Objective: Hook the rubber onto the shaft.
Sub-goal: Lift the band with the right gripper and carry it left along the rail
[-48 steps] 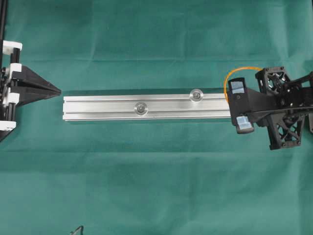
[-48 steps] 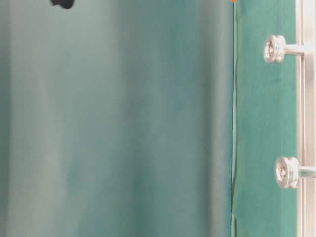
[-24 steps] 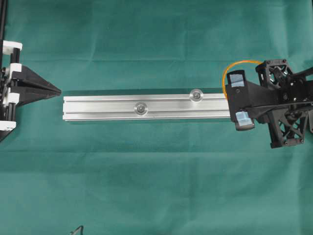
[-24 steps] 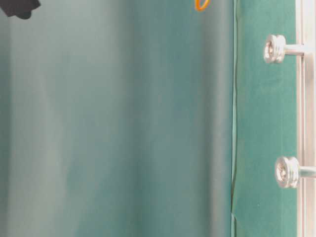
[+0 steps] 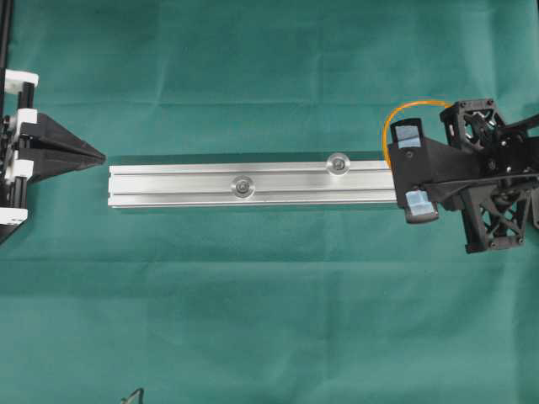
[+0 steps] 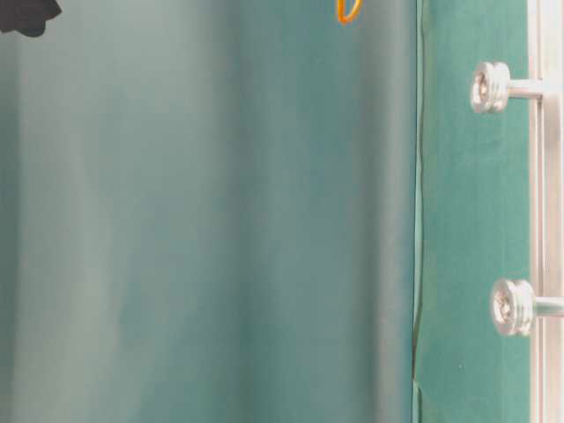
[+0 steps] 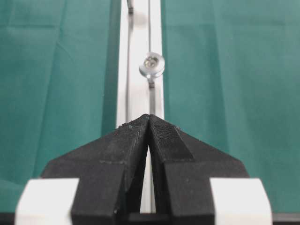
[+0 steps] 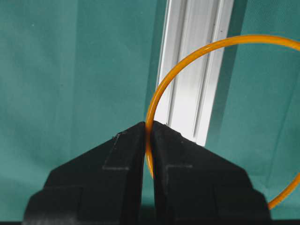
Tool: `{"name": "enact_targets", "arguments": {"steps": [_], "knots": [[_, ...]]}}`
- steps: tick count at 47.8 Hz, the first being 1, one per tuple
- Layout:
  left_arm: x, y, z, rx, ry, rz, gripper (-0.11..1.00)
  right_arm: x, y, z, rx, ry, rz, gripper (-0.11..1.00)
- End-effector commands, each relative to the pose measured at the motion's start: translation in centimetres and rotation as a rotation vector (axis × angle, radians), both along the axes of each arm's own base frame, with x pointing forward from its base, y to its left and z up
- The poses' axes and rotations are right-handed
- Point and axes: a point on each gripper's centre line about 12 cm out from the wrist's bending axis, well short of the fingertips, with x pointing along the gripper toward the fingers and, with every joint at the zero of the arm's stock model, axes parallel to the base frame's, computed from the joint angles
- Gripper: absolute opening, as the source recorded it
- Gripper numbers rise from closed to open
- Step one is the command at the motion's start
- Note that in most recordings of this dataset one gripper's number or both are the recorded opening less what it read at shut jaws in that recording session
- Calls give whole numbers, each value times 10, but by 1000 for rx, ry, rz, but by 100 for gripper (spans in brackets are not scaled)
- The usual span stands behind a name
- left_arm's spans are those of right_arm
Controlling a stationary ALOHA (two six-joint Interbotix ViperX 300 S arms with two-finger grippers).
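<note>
Right gripper (image 8: 147,129) pinched shut on the rubber band (image 8: 174,64), holding it by one short stretch of the loop; rest of the loop stands free, arcing out past the right end of the silver rail (image 5: 253,183). Band is clear of the rail, hooked on nothing

Left gripper (image 7: 149,120) jaws closed and empty, parked just off the rail's left end, tips pointing along it

Two shafts stand up from the rail: one near the rail's middle (image 5: 244,187), one further toward the right end (image 5: 338,162). The latter is the nearer to the held band

Step in hand, as I judge it: carry the loop over the rail to a shaft and drop it on. To do it well:
- keep the pinch firm, band is thin and could slip out
- bring the open part of the loop, not the pinched part, over the shaft head
- lower until the band sits below the wider head, then draw back lightly to seat it
</note>
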Motion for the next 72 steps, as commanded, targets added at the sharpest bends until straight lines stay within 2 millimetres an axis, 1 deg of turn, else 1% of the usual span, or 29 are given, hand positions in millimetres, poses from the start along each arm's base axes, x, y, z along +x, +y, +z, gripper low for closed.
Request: {"name": "enact_targets", "arguments": {"steps": [1, 16, 24, 38, 57, 65, 72], "knots": [[3, 0, 9, 3, -21, 1, 0, 2, -1, 12, 0, -37, -4, 7], [3, 0, 9, 3, -21, 1, 0, 5, 0, 12, 0, -39, -2, 7], [3, 0, 9, 3, -21, 1, 0, 12, 0, 12, -4, -37, 7, 7], [3, 0, 10, 3, -23, 1, 0, 40, 1, 11, -21, -54, 17, 7], [3, 0, 9, 3, -21, 1, 0, 79, 6, 16, -23, -89, 33, 7], [3, 0, 10, 4, -23, 1, 0, 89, 6, 19, -24, -101, 41, 7], [3, 1, 9, 3, -21, 3, 0, 91, 6, 19, -24, -102, 41, 7]]}}
